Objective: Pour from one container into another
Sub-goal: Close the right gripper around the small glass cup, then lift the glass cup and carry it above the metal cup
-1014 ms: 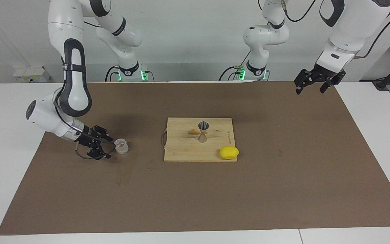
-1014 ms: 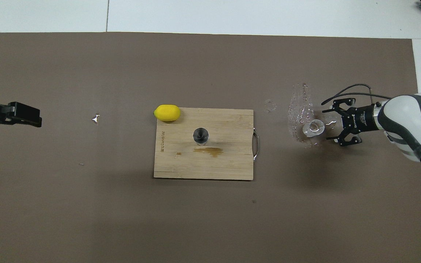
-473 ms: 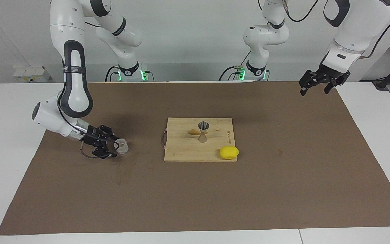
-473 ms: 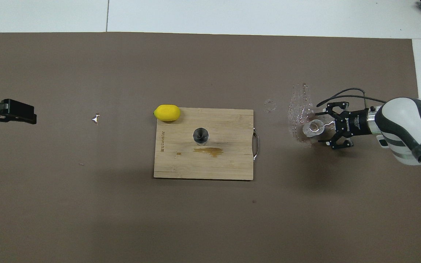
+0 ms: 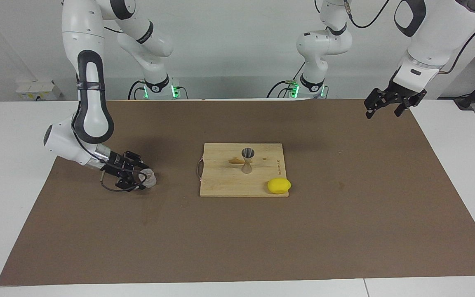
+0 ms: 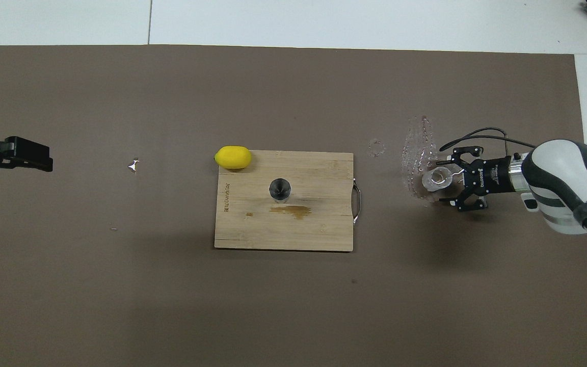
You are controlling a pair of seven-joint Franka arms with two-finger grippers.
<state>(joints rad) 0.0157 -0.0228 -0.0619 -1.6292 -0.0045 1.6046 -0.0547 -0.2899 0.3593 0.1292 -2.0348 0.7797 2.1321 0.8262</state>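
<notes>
Progress was judged to be early: nothing had yet been poured, and the grasp itself was not seen to be finished. The clear cup (image 5: pixel 150 178) stood on the brown mat (image 5: pixel 237 247) toward the right arm's end of the surface, well apart from the cutting board (image 5: pixel 221 185). The right hand (image 5: pixel 140 179) was held low at the mat, brought in from the side, with its fingers placed around the cup on either side; whether they were already pressed against the wall could not be told. Wet streaks (image 6: pixel 418 153) were seen on the mat beside the cup. The silver jigger (image 5: pixel 248 160) stood upright near the middle of the board, with a small brown stain (image 6: pixel 293 211) just beside it, on the side nearer the robots. A lemon (image 5: pixel 278 185) lay at the board's corner, on its edge farther from the robots and toward the left arm's end. The left hand (image 5: pixel 388 103) was held in the air over the middle of the mat's edge at its own end, fingers apart and nothing in them; that arm was waiting. Left to be done, by this reading: the closing on the cup, the lift, the carry over to the jigger and the tilt into its upper cone.
</notes>
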